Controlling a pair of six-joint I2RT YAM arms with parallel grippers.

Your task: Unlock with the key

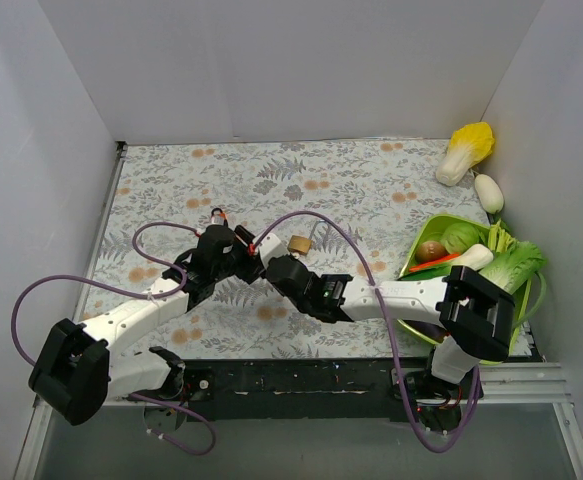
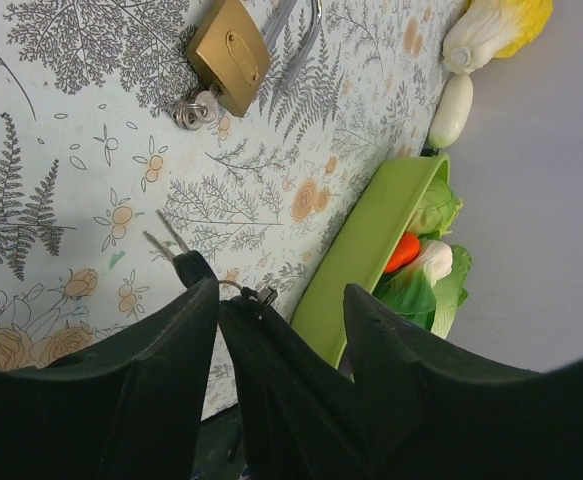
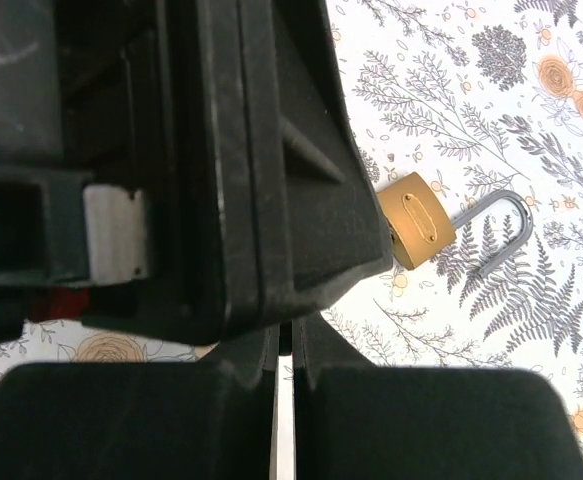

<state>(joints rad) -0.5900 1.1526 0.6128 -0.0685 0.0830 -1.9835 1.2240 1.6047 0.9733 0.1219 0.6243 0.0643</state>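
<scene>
Padlock (image 2: 229, 55) brass, steel shackle (image 3: 501, 230) open | left tool (image 2: 281, 292) half-spread | right tool (image 3: 283, 350) closed

The top camera is fixed above and behind the arms and looks steeply down on the whole counter (image 1: 371, 180). The padlock (image 1: 297, 244) appears small, near mid-frame. The left wrist camera sits low and close behind the left end effector (image 2: 281, 290). It faces past the padlock (image 2: 229, 55) toward the green tray (image 2: 371, 240) beyond it. The right wrist camera looks down over the right end effector (image 3: 286, 345) at very short range. All three views share the padlock (image 3: 418, 218) and the patterned counter around it.
</scene>
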